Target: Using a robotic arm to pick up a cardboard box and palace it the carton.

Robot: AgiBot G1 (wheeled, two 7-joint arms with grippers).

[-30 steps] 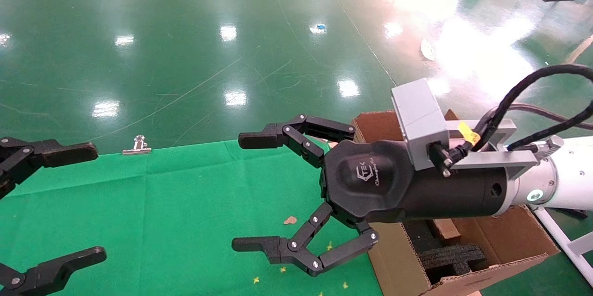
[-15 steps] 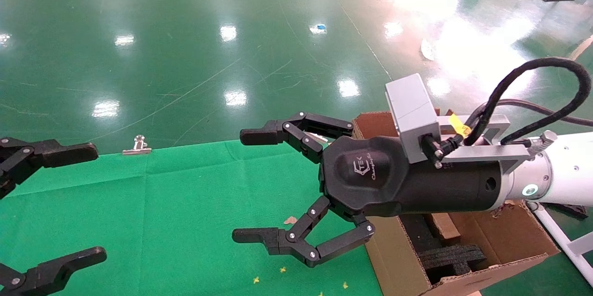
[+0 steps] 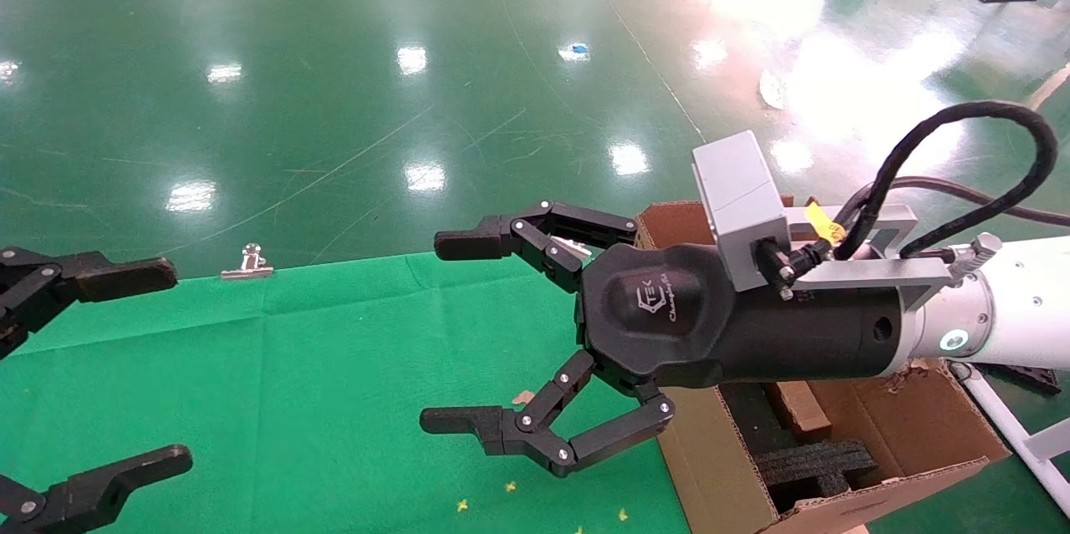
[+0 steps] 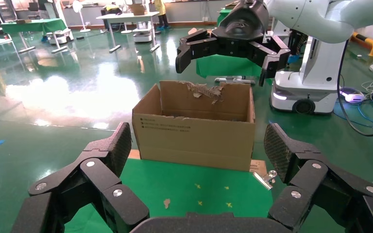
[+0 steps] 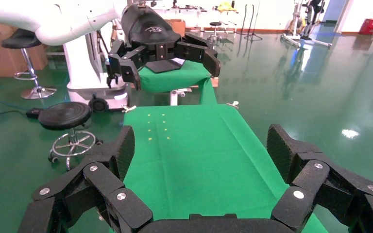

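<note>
The right arm [image 3: 1016, 317] is white with a green-lit ring, grey camera block [image 3: 740, 200], looped black cable [image 3: 961, 150] and black screw-studded pincer [image 3: 468, 333].

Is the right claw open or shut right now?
Open: the right claw holds nothing, its fingers spread wide above the green cloth.

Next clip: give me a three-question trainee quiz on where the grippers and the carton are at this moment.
1. True or false: the right gripper is shut on a small box.
2. The carton stands at the green cloth's: A) right end B) left end C) middle.
3. Fill in: the left gripper waits at the cloth's ____ end, fingers apart.

Key: 1 false, it is open and holds nothing. 2 A. 3 left.
</note>
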